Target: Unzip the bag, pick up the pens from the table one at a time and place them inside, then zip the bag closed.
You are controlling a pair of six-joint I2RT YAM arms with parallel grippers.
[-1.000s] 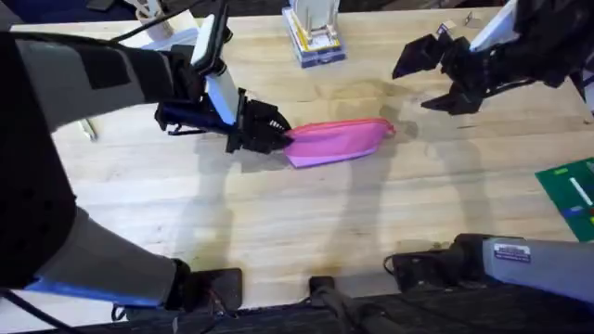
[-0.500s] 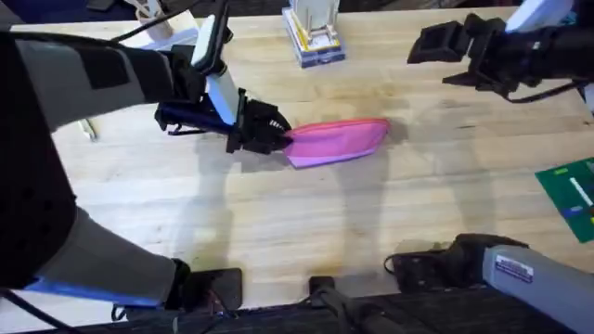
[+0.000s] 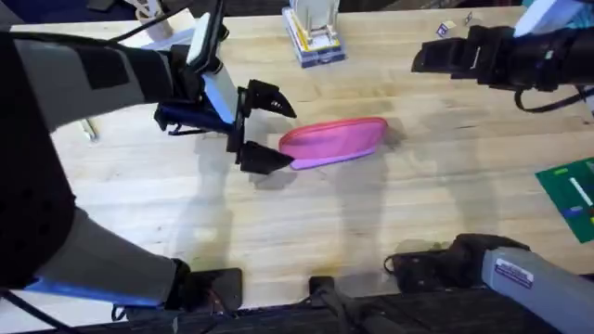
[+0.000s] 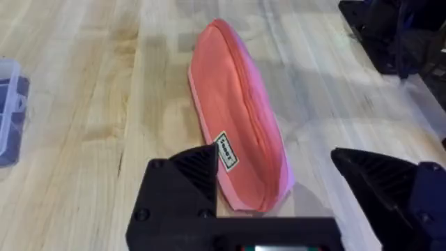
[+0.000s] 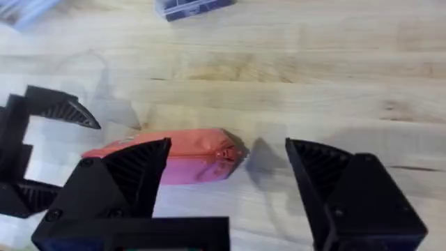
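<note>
One pink fabric pencil pouch (image 3: 332, 141) is lying zipped near the middle of the tabletop (image 3: 278, 232), toward its far edge. Judged light, soft and yielding, it is likely sagging under any pinch; best holds are the end seam and zipper pull (image 5: 224, 154). Left gripper (image 3: 266, 128) is straddling one end, jaws released; right gripper (image 3: 436, 57) is hovering well apart, jaws spread.

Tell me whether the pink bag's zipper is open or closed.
Closed. The bag shows one unbroken seam along its top in the left wrist view, with no gap, and the pull sits at its end.

Green board (image 3: 571, 195) cut by edge
</note>
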